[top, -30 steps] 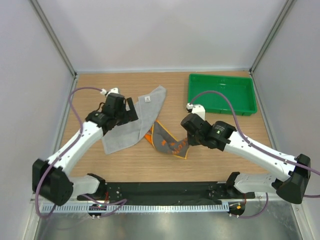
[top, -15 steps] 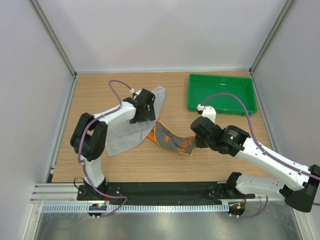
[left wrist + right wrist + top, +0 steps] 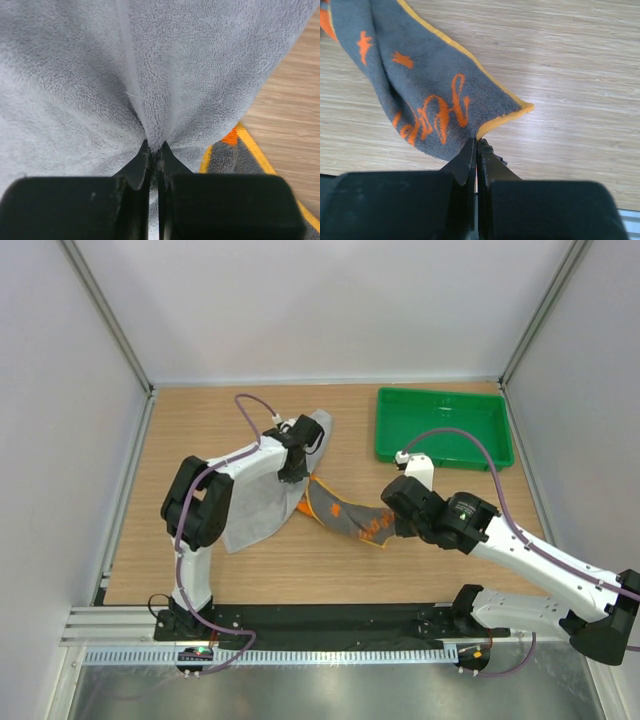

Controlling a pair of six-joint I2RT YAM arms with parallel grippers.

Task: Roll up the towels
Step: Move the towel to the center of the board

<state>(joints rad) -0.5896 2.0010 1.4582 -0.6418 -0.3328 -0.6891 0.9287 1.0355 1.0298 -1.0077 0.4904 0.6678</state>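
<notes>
The light grey towel [image 3: 252, 502] [image 3: 75, 75] lies spread left of centre, one corner reaching up toward the back. My left gripper [image 3: 298, 462] [image 3: 156, 150] is shut on a pinched fold of it near its right edge. Just to the right lies the other towel [image 3: 345, 518] [image 3: 420, 90] [image 3: 240, 155], dark grey on this face with orange edging and orange prints; its left end tucks under the grey towel. My right gripper [image 3: 388, 530] [image 3: 476, 142] is shut on its right corner, which is lifted well off the wood.
A green plastic tray [image 3: 443, 430] stands at the back right. White walls close the table on three sides. The left arm's elbow [image 3: 195, 502] is folded over the grey towel's left part. Bare wood lies along the front edge.
My left gripper swung right across the grey towel to its right edge and shut on a fold. My right gripper drew the orange-edged towel's corner a little to the right.
</notes>
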